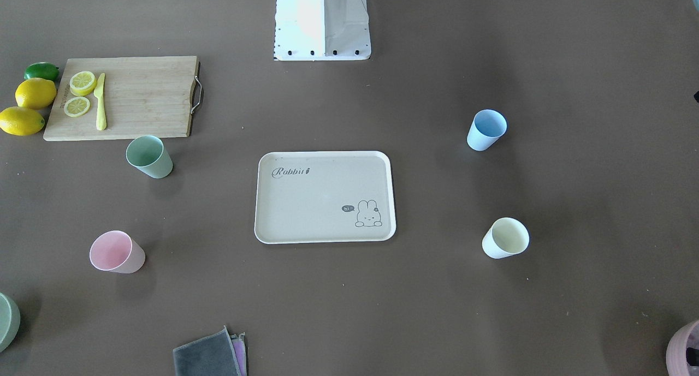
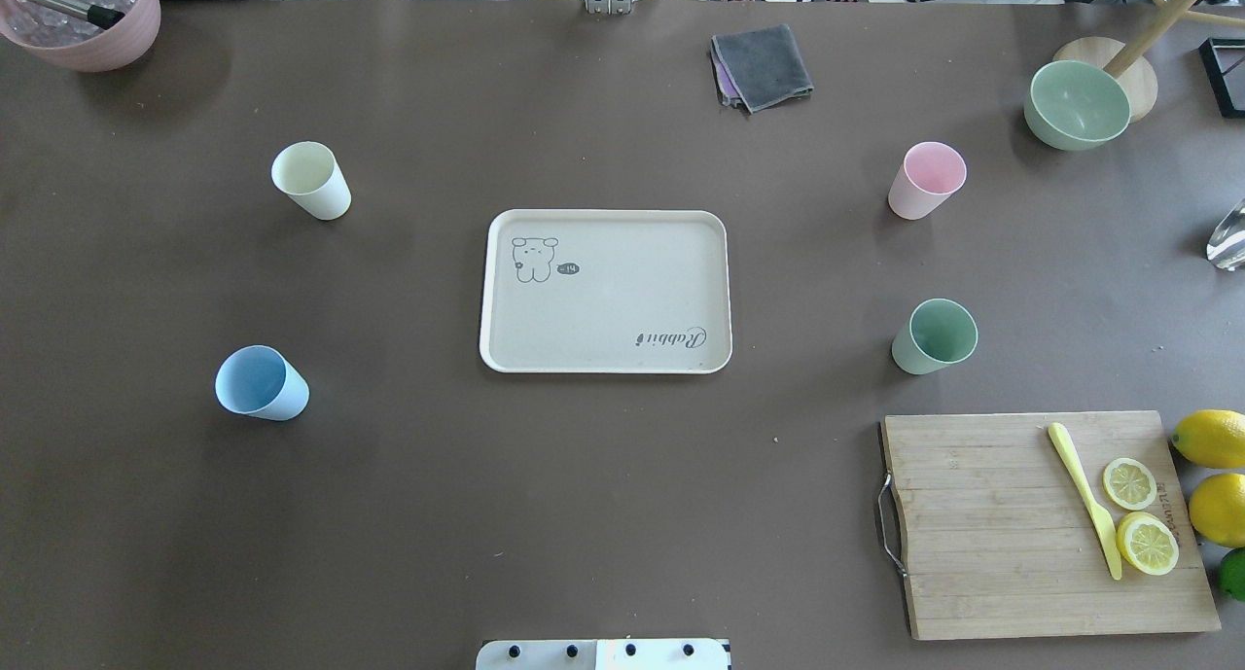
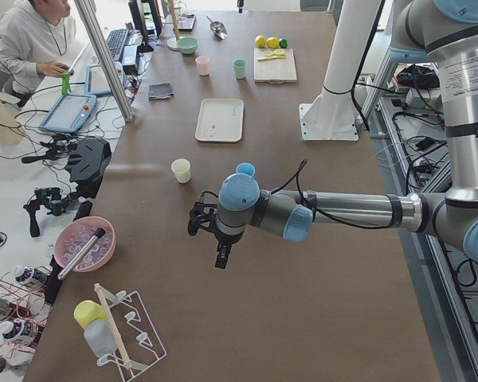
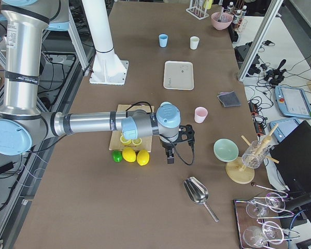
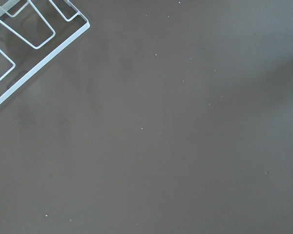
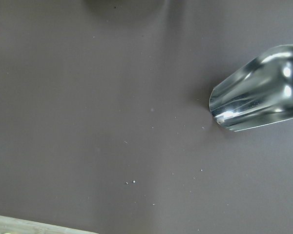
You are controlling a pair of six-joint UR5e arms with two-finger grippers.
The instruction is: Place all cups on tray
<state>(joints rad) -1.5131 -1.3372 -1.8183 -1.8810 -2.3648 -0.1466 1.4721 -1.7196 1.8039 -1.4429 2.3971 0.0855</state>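
The cream tray (image 2: 605,291) with the "Rabbit" script lies empty in the middle of the table. A cream cup (image 2: 311,180) and a blue cup (image 2: 261,383) stand to its left. A pink cup (image 2: 926,179) and a green cup (image 2: 934,335) stand to its right. All cups are upright on the table, apart from the tray. My left gripper (image 3: 211,237) hovers over bare table beyond the blue cup. My right gripper (image 4: 169,155) hovers beside the lemons. Both show only in the side views, so I cannot tell whether they are open or shut.
A wooden cutting board (image 2: 992,534) with lemon slices and a yellow knife (image 2: 1084,500) lies at the front right, with lemons (image 2: 1211,439) beside it. A green bowl (image 2: 1076,104), folded cloths (image 2: 762,67), a pink bowl (image 2: 83,14) and a metal scoop (image 6: 259,90) lie around the edges.
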